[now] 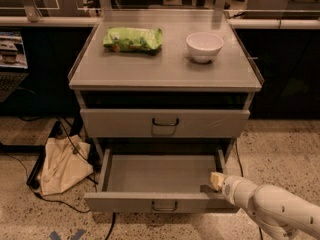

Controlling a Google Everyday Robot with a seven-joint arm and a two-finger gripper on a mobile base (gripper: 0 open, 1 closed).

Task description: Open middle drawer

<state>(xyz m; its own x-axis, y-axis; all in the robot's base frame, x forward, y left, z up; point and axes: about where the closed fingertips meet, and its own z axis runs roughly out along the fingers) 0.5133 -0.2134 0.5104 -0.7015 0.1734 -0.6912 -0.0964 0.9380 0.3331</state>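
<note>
The middle drawer [160, 174] is a grey shallow tray, pulled out and open, with nothing in it. Its flat front panel carries a small dark bail handle [165, 204] at centre. My gripper [212, 184] reaches in from the lower right on a white arm [270, 209]. It sits at the drawer's right front corner, just inside the front panel and against the right side wall. Above it, the top drawer [165, 122] is closed.
A green chip bag [133, 39] and a white bowl [204, 46] stand on the cabinet top [165, 69]. A beige cloth bag [62, 164] and cables lie on the floor to the left. Dark counters stand behind.
</note>
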